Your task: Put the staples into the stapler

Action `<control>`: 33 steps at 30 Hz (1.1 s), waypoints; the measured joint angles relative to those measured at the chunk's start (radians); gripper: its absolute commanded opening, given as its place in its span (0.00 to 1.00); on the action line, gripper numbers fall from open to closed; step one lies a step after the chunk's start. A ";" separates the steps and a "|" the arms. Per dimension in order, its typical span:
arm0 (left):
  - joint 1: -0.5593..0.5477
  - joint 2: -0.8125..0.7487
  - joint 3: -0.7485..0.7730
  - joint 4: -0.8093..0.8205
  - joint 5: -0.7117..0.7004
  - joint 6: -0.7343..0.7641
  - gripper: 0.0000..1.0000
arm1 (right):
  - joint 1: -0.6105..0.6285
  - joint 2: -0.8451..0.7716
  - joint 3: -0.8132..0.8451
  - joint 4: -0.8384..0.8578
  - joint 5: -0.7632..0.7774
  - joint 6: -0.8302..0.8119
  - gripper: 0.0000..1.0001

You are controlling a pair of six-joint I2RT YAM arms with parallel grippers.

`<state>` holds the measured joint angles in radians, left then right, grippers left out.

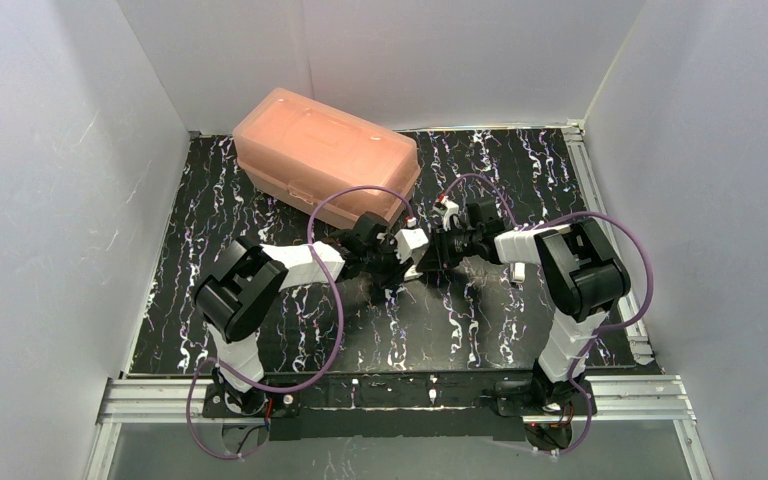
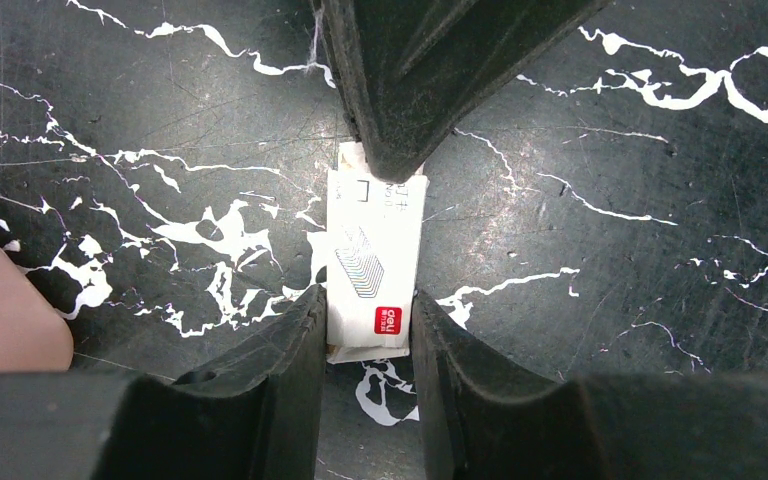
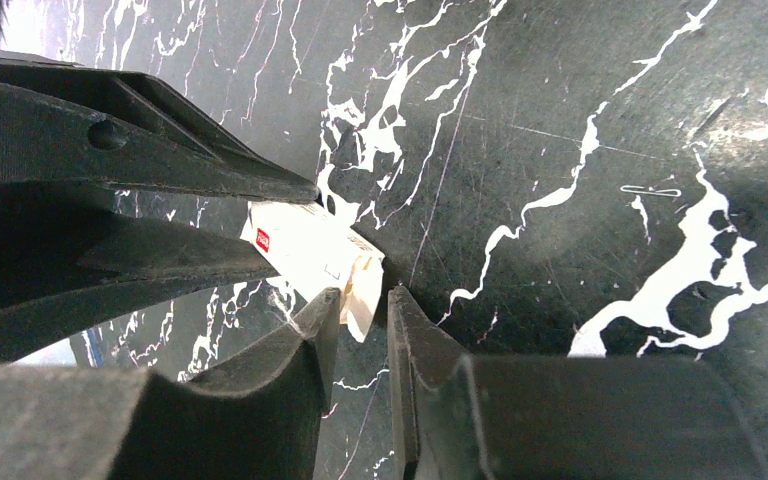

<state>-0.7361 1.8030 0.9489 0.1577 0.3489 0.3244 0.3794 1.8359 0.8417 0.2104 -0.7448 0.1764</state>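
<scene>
From above, the two arms meet at mid-table in front of the pink case [image 1: 325,160]. The left gripper [image 1: 410,263] and right gripper [image 1: 436,250] stand nose to nose, and they hide the staple box between them. What looks like the stapler lies aside, partly under the right arm, so we judge the task to be at its early step: getting the staples out of their packet.

In the left wrist view, the staple box [image 2: 372,265] sits label up over the black marbled mat [image 2: 610,320]. Its near, red-logo end is clamped between the left fingers [image 2: 300,340]. Its long axis runs straight away from them to the right arm's fingers [image 2: 400,110], which cover its far end.

In the right wrist view, the box [image 3: 310,250] slants from the left fingers [image 3: 160,170] down to an open end flap [image 3: 363,295], so the opening points at the right gripper [image 3: 362,315]. Those jaws stand narrow about the flap — they do not pinch it yet.

The next move, we judge, calls for a firm hold by the left gripper while the right draws the flap or tray outward along that axis — gently, since the card is thin.
</scene>
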 measured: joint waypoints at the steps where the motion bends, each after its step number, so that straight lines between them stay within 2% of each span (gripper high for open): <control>1: 0.000 0.000 -0.003 0.006 0.000 0.000 0.20 | -0.003 0.003 0.000 0.002 -0.005 0.001 0.31; 14: 0.001 -0.002 -0.015 0.029 0.007 -0.004 0.22 | -0.040 0.052 0.007 0.033 -0.103 0.017 0.29; 27: 0.001 0.002 -0.002 0.011 0.006 -0.011 0.23 | -0.020 0.058 0.020 0.027 -0.095 0.019 0.30; 33: 0.001 0.006 0.007 -0.001 0.005 -0.014 0.23 | -0.018 0.058 0.023 0.022 -0.088 0.008 0.22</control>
<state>-0.7353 1.8088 0.9562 0.1566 0.3534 0.3107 0.3618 1.8935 0.8650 0.2325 -0.8330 0.1841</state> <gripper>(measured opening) 0.311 0.266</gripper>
